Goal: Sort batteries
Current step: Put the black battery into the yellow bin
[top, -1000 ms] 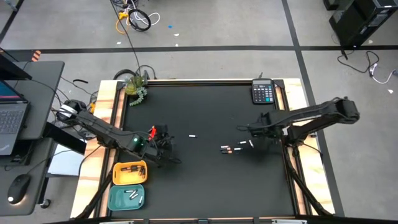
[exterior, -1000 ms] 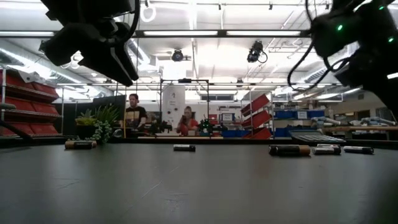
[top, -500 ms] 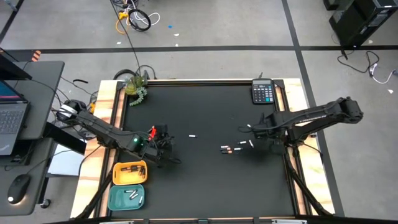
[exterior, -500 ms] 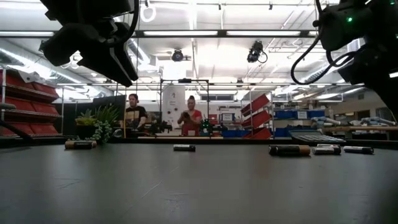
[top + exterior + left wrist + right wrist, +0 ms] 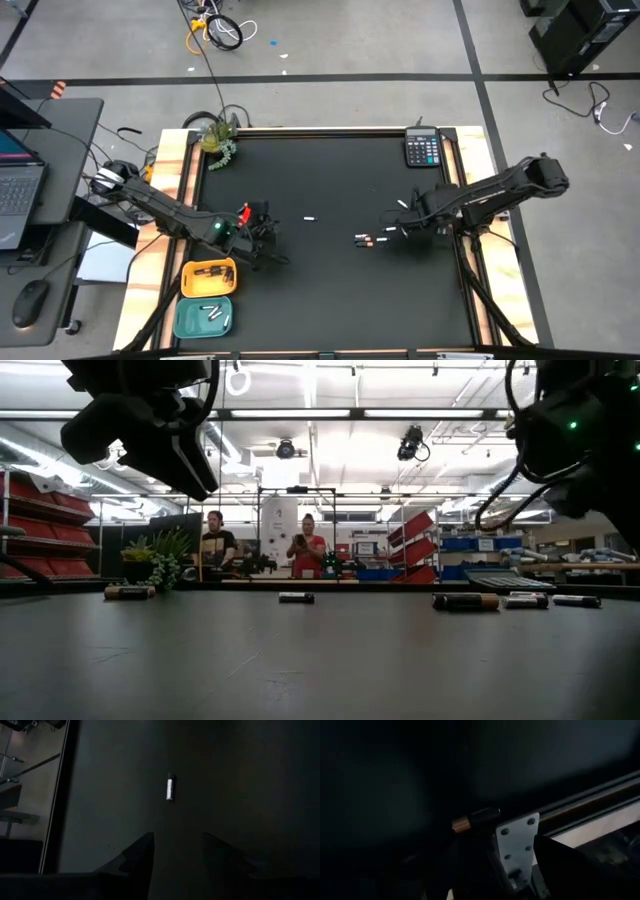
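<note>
Small batteries lie flat on the black table [image 5: 330,290]. A white one [image 5: 310,218] lies near the middle, and it also shows in the left wrist view as a white battery [image 5: 170,787]. A cluster [image 5: 383,237] lies right of the middle. My left gripper [image 5: 268,236] hovers open above the table at the left, pointing toward the white battery, with nothing between its fingers [image 5: 145,851]. My right gripper [image 5: 400,216] hangs open over the cluster's far right end, touching nothing. A dark battery with a copper end [image 5: 475,818] lies ahead of its fingers [image 5: 560,862].
A yellow tray [image 5: 208,278] with dark batteries and a teal tray [image 5: 203,317] with white ones stand at the near left. A calculator [image 5: 423,148] lies at the far right corner and a plant [image 5: 218,140] at the far left. A white bracket [image 5: 517,840] sits at the table's edge.
My right gripper has sunk a little toward the cluster of batteries and tipped and rolled somewhat, staying open. The batteries have stayed where they were.
</note>
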You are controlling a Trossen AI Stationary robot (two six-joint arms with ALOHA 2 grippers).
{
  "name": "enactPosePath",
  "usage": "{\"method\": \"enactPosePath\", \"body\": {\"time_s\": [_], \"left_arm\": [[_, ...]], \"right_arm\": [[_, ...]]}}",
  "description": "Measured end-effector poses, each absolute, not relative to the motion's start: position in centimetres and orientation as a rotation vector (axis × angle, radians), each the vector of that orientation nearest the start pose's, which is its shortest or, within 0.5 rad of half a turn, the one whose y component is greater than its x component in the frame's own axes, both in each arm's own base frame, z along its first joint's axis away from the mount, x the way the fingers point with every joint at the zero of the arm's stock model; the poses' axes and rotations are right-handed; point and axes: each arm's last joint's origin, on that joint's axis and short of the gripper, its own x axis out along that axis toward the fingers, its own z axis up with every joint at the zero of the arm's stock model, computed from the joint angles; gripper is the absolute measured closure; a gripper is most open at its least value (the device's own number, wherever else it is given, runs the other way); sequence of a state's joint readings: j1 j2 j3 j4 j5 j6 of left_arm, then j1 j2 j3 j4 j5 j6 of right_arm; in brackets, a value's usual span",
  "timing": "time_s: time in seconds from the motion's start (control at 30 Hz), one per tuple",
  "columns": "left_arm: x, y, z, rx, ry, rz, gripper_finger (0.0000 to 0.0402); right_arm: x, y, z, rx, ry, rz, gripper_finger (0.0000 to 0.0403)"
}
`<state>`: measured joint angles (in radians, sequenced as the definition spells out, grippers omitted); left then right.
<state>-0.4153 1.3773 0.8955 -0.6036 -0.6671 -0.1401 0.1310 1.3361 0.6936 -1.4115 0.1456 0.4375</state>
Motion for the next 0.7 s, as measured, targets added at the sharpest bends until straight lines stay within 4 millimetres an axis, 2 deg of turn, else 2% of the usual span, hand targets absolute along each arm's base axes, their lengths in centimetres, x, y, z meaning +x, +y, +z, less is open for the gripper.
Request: {"method": "enactPosePath", "body": {"time_s": [0.2,0.43,0.7], "left_arm": [[24.2,-8.7,22.2,0.429,0.908,0.288,0.023],[24.2,-8.9,22.2,0.422,0.909,0.273,0.023],[24.0,-9.4,22.2,0.429,0.904,0.252,0.023]], "right_arm": [[15.3,0.9,16.2,-0.015,2.085,-0.548,0.0131],[15.9,0.0,14.6,0.015,2.209,-0.58,0.0131],[16.1,-1.2,14.3,0.108,2.205,-0.614,0.0131]]}}
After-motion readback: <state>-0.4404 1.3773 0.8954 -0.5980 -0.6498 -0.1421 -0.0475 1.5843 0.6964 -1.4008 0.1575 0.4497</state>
